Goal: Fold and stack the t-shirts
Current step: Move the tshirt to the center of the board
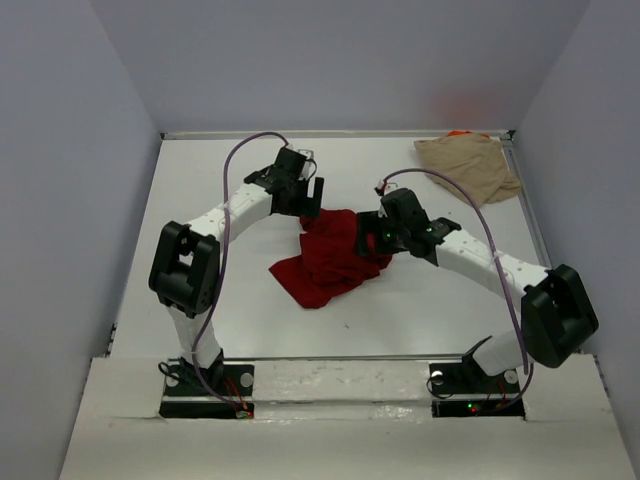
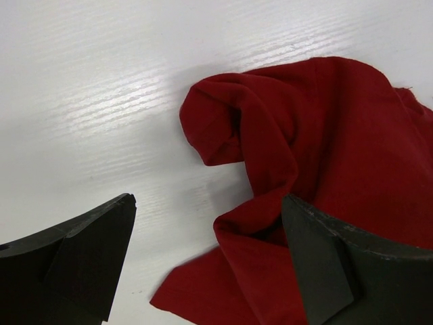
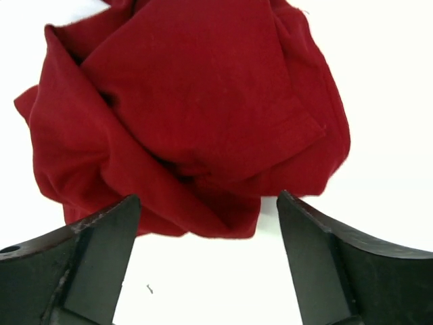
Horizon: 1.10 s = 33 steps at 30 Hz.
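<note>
At the very start of folding the red shirt (image 1: 330, 262), bunched in a heap mid-counter (image 1: 200, 200) rather than spread flat. Tan shirt already folded and stacked on an orange one. Next, probably: pinch two well-separated edges of the heap and draw them apart to flatten it. Calls for finding a true hem or sleeve among the creases, not a mid-panel fold, and for taking a single layer only.

Left end effector (image 2: 208, 202): wide open, holding nothing. Red cloth ahead and to the right of it, with a rolled fold just beyond the tips, the right jaw over the cloth and the left jaw over bare counter. Touching the cloth or not: cannot tell.

Right end effector (image 3: 208, 200): likewise spread wide and empty. Red heap directly ahead, with its near edge reaching in between the two jaws, pinched by neither.

From above: left end effector at the heap's far-left corner, right end effector at its right edge.

Tan shirt (image 1: 468, 165) well beyond and to the right of the right end effector, folded flat in the far corner, with a sliver of orange (image 1: 459, 133) at its far edge.
</note>
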Each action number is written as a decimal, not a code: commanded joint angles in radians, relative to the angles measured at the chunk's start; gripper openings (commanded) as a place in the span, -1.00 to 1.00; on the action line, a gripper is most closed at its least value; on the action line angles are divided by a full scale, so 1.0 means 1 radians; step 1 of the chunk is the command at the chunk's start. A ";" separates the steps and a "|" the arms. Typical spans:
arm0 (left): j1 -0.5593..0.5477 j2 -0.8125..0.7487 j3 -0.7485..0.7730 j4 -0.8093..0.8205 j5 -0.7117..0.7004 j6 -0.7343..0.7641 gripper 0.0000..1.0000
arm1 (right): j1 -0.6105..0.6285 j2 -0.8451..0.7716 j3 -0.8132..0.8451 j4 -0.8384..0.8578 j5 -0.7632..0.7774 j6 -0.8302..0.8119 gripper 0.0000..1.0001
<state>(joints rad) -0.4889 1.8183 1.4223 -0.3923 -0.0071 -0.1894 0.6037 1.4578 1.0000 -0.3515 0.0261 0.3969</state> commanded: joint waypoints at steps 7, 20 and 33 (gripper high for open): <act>0.000 -0.047 -0.005 -0.008 0.044 -0.001 0.98 | 0.007 -0.045 -0.032 -0.038 0.032 0.023 0.46; 0.001 -0.076 -0.017 -0.008 0.045 -0.005 0.98 | 0.007 0.157 0.160 0.002 -0.046 -0.030 0.26; 0.001 -0.079 -0.019 -0.006 0.039 -0.001 0.98 | 0.007 0.162 0.114 0.043 -0.031 0.000 -0.09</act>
<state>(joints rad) -0.4889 1.7844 1.4139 -0.3931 0.0154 -0.1970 0.6044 1.6238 1.1175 -0.3676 -0.0113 0.3893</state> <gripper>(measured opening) 0.989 0.474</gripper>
